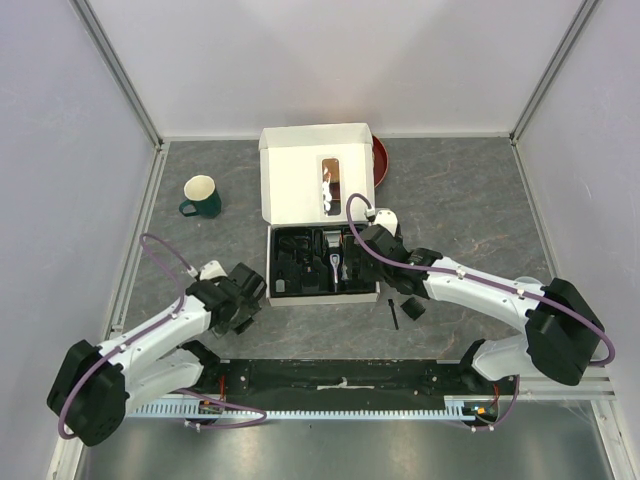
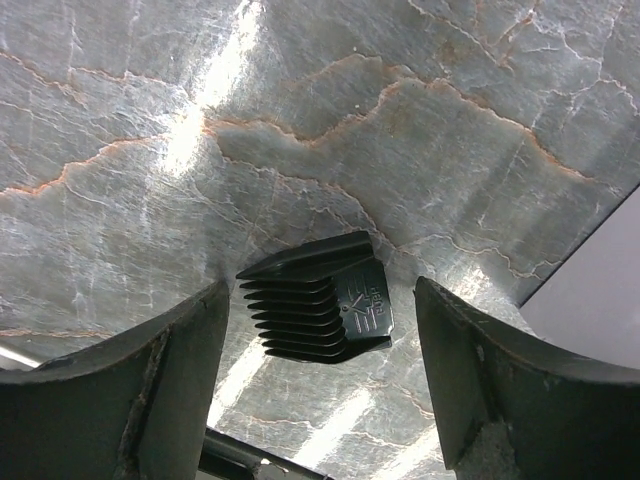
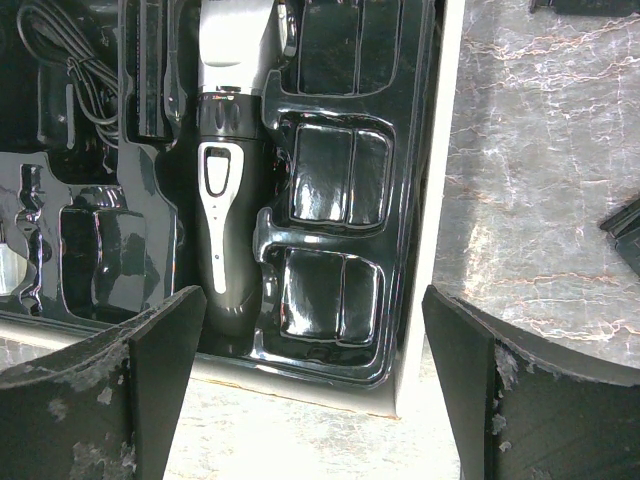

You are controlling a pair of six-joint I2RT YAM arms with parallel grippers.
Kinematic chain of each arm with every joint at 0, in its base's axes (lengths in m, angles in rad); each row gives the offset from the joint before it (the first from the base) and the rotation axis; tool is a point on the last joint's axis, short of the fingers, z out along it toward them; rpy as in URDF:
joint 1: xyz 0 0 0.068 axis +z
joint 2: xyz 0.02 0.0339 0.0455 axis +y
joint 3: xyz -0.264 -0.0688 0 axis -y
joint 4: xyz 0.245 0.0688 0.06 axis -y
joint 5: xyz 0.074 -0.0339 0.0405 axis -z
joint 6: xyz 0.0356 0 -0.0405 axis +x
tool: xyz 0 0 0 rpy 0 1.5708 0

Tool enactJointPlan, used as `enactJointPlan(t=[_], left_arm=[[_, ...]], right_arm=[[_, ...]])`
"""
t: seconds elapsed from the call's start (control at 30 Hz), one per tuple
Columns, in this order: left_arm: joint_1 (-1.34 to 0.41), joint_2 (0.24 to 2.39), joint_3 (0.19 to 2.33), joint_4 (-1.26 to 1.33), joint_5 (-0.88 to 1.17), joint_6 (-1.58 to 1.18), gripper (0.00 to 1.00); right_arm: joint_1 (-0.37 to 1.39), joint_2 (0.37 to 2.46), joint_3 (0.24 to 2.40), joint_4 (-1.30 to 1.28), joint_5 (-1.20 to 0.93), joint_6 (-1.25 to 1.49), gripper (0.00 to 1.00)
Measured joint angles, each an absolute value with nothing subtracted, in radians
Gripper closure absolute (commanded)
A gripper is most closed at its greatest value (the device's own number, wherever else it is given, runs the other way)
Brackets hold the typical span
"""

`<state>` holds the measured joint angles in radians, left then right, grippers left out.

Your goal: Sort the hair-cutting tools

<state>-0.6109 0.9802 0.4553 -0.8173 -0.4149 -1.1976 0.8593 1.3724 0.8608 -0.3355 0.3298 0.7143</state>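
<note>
Left gripper fingers spread wide; comb guard flat on table between them, untouched; right gripper jaws fully apart, empty, above near edge of black tray; clipper lying in tray slot; cable bundled in far-left compartment; brush on table just right of tray.

The scene is lit brightly from above. Glare is thrown off the marbled tabletop and the glossy black tray; the lower edges of both wrist views are rendered dark and soft.
</note>
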Motion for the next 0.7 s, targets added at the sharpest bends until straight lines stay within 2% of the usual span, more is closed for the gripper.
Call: enactJointPlan(t=[0.13,0.53,0.7], left_arm=[[-0.611,1.010,0.466,-0.817,-0.416,-1.198,0.18],[-0.611,1.087,0.499,-0.802,-0.416,-1.197,0.43],[-0.611,1.090,0.505,-0.801,-0.414,-1.197,0.49]], right_arm=[[0.859,1.372,0.861,-0.336,0.330,0.714,0.02],[0.851,1.372,0.860,-0.336,0.331,0.711,0.02],[0.847,1.372,0.860,-0.336,0.331,0.711,0.02]])
